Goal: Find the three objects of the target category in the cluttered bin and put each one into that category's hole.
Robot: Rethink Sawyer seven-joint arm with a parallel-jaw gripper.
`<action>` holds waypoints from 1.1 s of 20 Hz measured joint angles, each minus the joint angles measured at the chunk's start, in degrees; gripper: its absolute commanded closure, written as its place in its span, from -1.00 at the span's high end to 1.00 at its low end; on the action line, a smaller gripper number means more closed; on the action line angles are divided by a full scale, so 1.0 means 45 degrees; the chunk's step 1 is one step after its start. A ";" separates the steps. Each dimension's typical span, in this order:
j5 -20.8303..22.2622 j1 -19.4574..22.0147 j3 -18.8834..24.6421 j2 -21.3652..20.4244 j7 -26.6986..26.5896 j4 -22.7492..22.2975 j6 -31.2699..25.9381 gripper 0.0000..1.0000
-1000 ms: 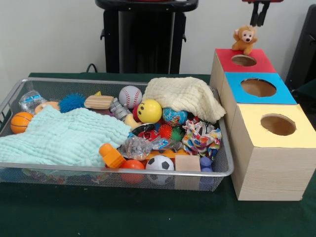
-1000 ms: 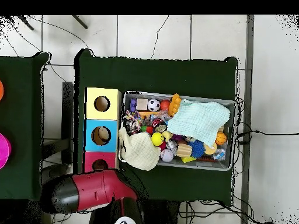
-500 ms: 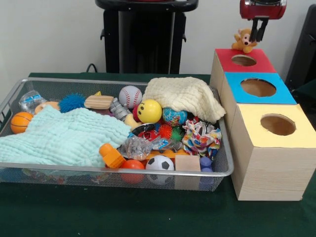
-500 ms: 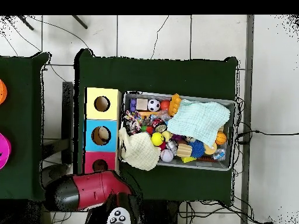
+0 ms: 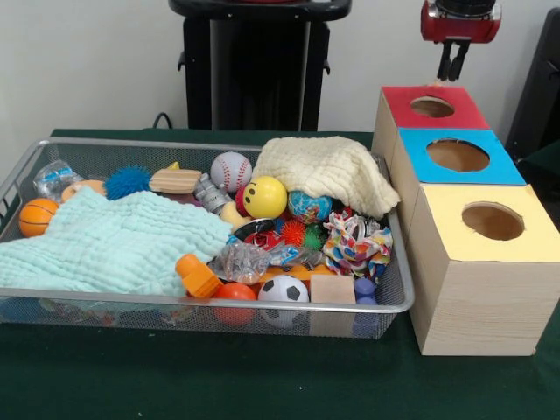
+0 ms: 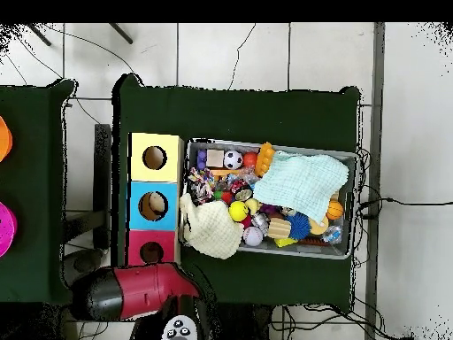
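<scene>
The bin (image 5: 219, 300) of silver wire mesh stands on the green table, full of toys; it also shows in the overhead view (image 6: 265, 252). Three wooden boxes stand beside it: red top (image 5: 455, 116), blue top (image 5: 499, 166) and yellow top (image 5: 525, 241), each with a round hole. My gripper (image 5: 452, 68) hangs just above the far edge of the red box, behind its hole (image 5: 432, 107). It holds the small orange plush monkey, and its fingers are closed on it. In the overhead view only the red arm (image 6: 133, 292) shows, next to the red box (image 6: 151, 251).
In the bin lie a mint cloth (image 5: 114, 245), a cream cloth (image 5: 328, 171), a baseball (image 5: 230, 171), a yellow smiley ball (image 5: 264, 197), a soccer ball (image 5: 283, 290), a basketball (image 5: 37, 216) and a rope toy (image 5: 357, 245). Something tan lies in the blue box's hole (image 6: 157, 205).
The small orange plush monkey that hung from my gripper over the red box is now mostly hidden behind the box. The gripper has come down a little and still holds the monkey.
</scene>
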State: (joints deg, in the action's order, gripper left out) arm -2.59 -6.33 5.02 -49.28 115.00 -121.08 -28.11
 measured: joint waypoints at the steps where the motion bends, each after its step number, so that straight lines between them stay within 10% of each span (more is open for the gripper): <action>1: -0.0011 0.0000 -0.0035 -0.0043 0.0000 -0.0007 -0.0029 -1.00; 22: -0.0552 0.0704 -0.0680 -0.3306 0.0000 -0.0022 -0.5932 -1.00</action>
State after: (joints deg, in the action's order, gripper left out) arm -5.08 -3.16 1.96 -64.16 115.00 -121.18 -54.81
